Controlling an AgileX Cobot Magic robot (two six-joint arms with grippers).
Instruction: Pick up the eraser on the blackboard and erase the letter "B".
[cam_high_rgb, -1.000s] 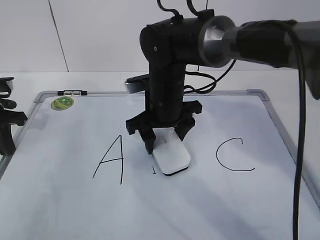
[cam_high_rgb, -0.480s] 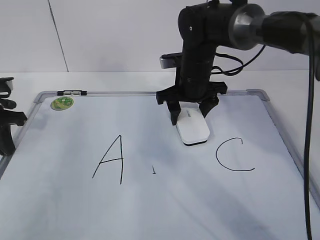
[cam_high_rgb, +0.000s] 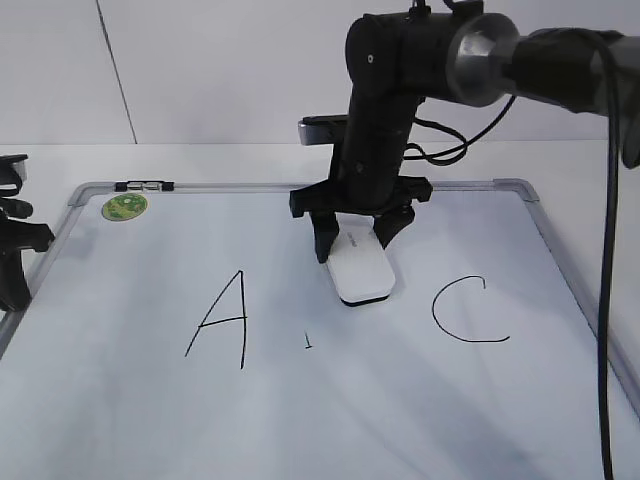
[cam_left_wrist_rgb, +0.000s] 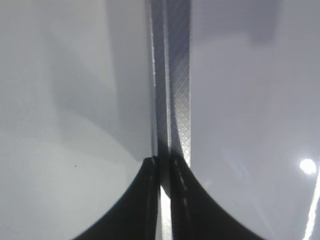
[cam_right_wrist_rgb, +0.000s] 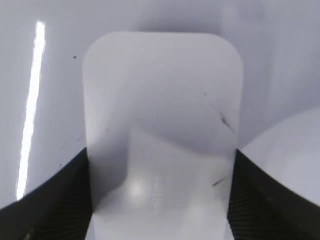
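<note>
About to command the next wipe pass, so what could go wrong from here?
1. A short leftover stroke sits between the A and the C, below-left of the eraser; a pass along the present line may miss it.
2. That mark lies near the A, so a wide sweep could smear it.
3. The right pincer grips only the eraser's far end, so pressing might tilt it.

eraser (cam_high_rgb: 360, 270): smooth white plastic | blackboard (cam_high_rgb: 150, 400): glossy white, grey metal frame | pincer (cam_high_rgb: 352, 240): matt black

A round green sticker (cam_high_rgb: 125, 207) sits in the board's top-left corner.
</note>
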